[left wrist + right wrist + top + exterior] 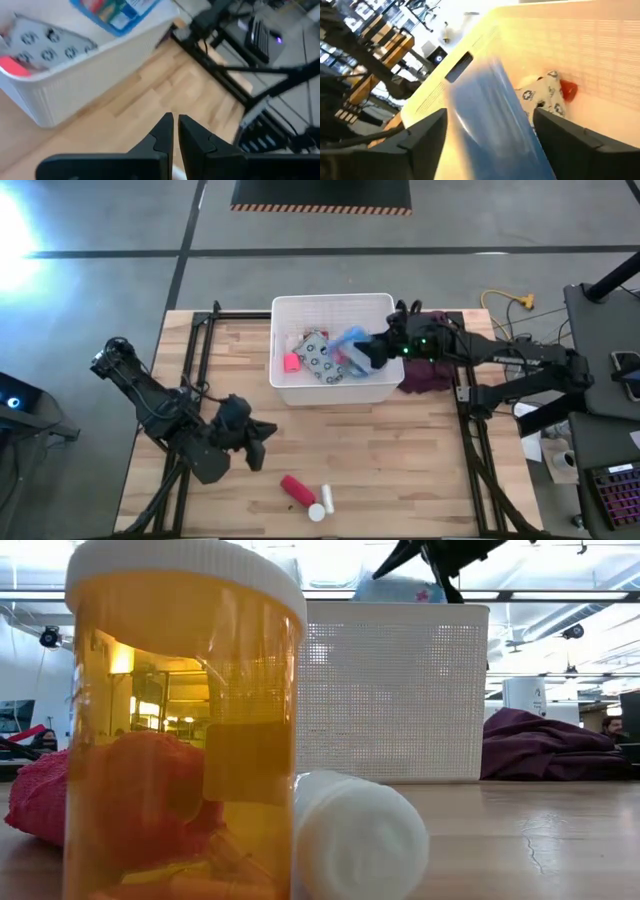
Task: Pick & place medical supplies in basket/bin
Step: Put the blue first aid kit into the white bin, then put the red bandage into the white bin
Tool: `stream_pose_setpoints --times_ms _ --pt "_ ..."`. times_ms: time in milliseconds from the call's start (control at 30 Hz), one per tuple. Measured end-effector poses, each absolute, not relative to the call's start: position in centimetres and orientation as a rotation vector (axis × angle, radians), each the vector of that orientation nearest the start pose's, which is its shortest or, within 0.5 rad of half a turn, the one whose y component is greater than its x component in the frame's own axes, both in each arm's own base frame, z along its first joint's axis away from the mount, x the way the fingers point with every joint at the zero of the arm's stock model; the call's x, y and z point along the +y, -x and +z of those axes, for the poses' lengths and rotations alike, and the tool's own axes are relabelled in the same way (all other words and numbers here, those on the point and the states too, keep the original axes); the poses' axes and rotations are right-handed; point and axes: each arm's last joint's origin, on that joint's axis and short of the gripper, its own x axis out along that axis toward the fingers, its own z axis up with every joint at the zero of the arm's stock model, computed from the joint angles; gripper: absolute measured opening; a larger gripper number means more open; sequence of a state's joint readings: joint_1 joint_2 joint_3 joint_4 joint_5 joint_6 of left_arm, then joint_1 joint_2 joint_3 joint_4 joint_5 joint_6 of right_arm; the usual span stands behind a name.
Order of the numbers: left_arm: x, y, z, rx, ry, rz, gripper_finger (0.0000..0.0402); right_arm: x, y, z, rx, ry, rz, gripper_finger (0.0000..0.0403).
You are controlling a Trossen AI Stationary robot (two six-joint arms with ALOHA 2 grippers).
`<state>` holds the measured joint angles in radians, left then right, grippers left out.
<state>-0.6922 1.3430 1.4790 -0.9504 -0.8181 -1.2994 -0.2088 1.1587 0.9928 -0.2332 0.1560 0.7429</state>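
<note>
The white bin (285,390) stands mid-table. In it lie a pink-red piece (292,362) and a grey-white patterned pack (320,358). A flat blue box (350,338) slants above them, its top showing over the rim in the low view (400,585). My right gripper (372,352) hangs open over the bin's right part, and the blurred blue box (490,120) stands between its fingers. My left gripper (262,448) hovers shut and empty over the near-left table. A red tube (297,489), a white roll (327,496) and a white-capped amber bottle (185,720) rest on the near table. My right gripper reaches over the bin from the table's right, slanting, with the blue box (470,100) filling the gap between its wide-apart fingers (427,135). The box is blurred, and I cannot tell whether the fingers touch its edges.
A maroon cloth (428,375) lies against the bin's right side, under the right arm. Black frame rails (205,350) run along both table sides. Bare wood lies between the bin and the near items (380,450).
</note>
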Motion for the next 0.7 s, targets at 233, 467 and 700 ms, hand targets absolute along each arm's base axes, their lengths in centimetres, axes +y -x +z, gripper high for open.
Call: stream_pose_setpoints --times_ms 233,467,700 --pt "-15.2 -21.1 37.2 0.574 0.625 0.364 0.0024 -4.9 -24.5 33.0 0.276 -0.701 -0.412 0.0346" --pt "-15.7 -21.2 33.6 0.777 0.435 0.266 0.0127 -1.1 -23.4 33.9 0.327 -0.596 -0.247 0.0367" --pt "-16.0 -21.4 30.4 0.865 0.117 0.064 0.0193 4.0 -22.0 34.0 0.43 -0.507 -0.034 0.0368"
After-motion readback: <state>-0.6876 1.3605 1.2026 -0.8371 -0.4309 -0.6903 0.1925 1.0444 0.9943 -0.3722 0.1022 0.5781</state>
